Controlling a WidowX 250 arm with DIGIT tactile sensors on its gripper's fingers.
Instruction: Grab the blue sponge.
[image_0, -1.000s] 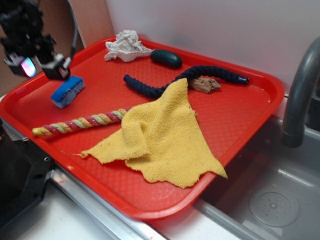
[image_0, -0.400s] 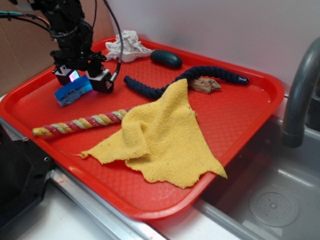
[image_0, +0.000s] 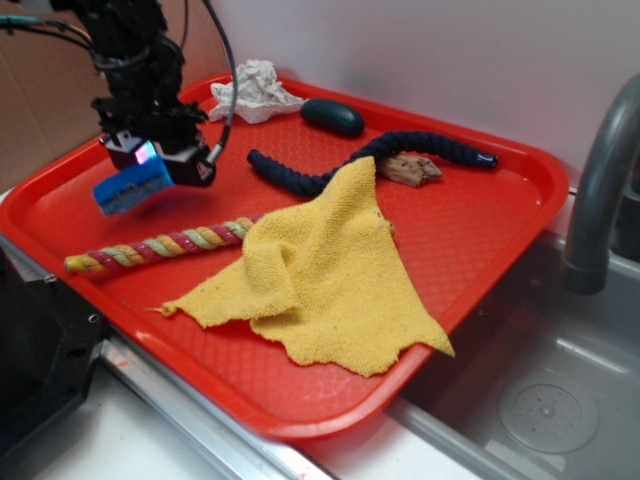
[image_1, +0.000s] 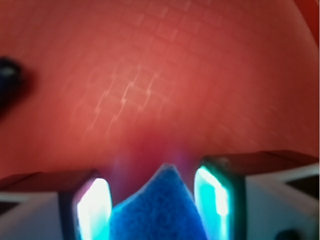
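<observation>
Overhead, tool (image_0: 150, 168) pinches blue sponge (image_0: 132, 188) above tray (image_0: 480, 240), beside striped rope (image_0: 160, 246).

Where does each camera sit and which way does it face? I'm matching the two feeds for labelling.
Exterior: off the tray's near corner, looking down across the red tray toward the wall; shows the arm and gripper.
Wrist: on the gripper, looking down past both lit fingers at the tray.
Shared: the blue sponge pinched between the fingers, plus tray surface.
</observation>
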